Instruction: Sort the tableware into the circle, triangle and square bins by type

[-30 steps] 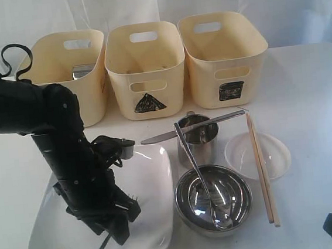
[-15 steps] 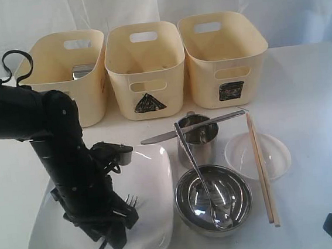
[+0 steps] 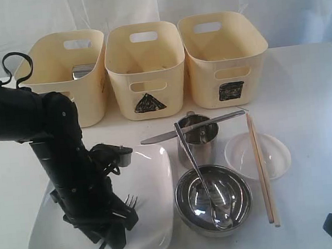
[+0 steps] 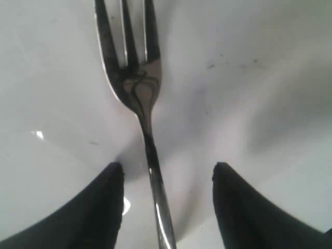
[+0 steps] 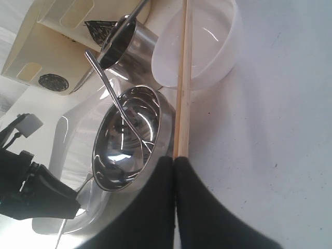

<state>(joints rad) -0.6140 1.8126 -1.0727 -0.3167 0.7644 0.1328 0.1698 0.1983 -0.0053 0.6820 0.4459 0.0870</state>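
— Where's the steel fork [image 4: 137, 83] lying?
— It's lying on the large white square plate [image 3: 157, 219], lower left of the exterior view, its tines pointing up and to the right.
— And what's the left gripper [image 4: 167, 167] doing?
— It's hanging over the handle, its jaws standing apart, one on each side and not touching it.
— And the right gripper [image 5: 174, 161]?
— It's sitting in the lower right corner, jaws pressed together on nothing, near the end of the wooden chopsticks [image 5: 181, 88].

exterior: front, high, facing bins [image 3: 146, 79] | left wrist: close above fork [image 4: 137, 82] | right wrist: low, shares bowl [image 5: 111, 139] with exterior
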